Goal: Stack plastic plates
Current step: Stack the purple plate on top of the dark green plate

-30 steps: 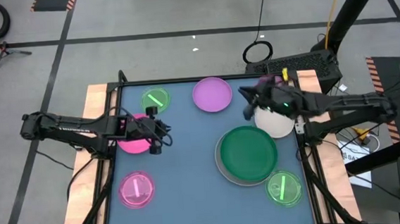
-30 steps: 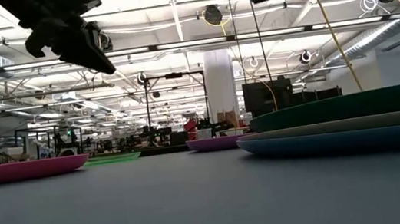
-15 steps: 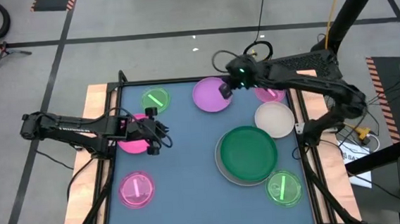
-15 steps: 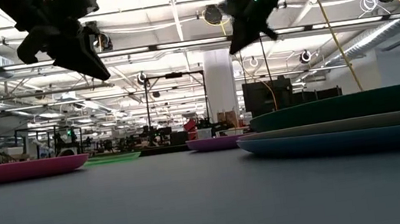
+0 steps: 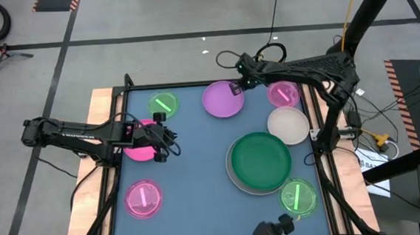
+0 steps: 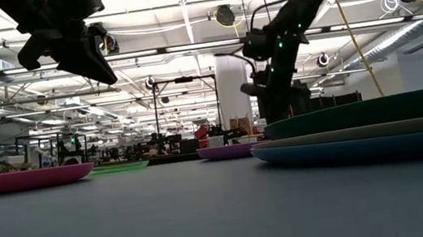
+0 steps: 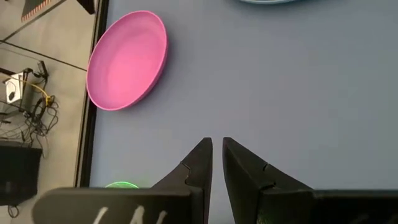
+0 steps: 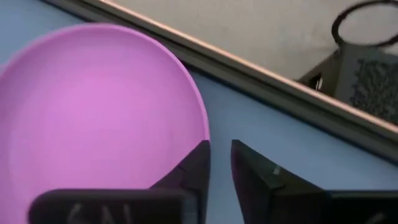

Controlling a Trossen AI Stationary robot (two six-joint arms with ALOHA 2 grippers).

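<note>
Several plastic plates lie flat on the blue table. The lilac plate (image 5: 222, 99) lies at the far edge, between a small green striped one (image 5: 163, 104) and a small pink striped one (image 5: 283, 94). A cream plate (image 5: 288, 125) and a green plate (image 5: 261, 158) stacked on larger plates lie to the right. My right gripper (image 5: 235, 88) hovers at the lilac plate's right rim (image 8: 200, 118), fingers a narrow gap apart (image 8: 219, 144). My left gripper (image 5: 167, 144) waits slightly open over the table beside the pink plate (image 5: 139, 143).
Another small pink striped plate (image 5: 143, 198) sits near the left front, and a small green striped one (image 5: 299, 198) near the right front. The table's raised far rim (image 8: 267, 74) runs just beyond my right gripper. A dark object (image 5: 271, 233) shows at the near edge. The table's middle is bare.
My right gripper has swung from above the cream plate toward the far edge and the left, coming down beside the lilac plate's right rim. The small pink striped plate by the far right corner, hidden under the arm before, now shows.
</note>
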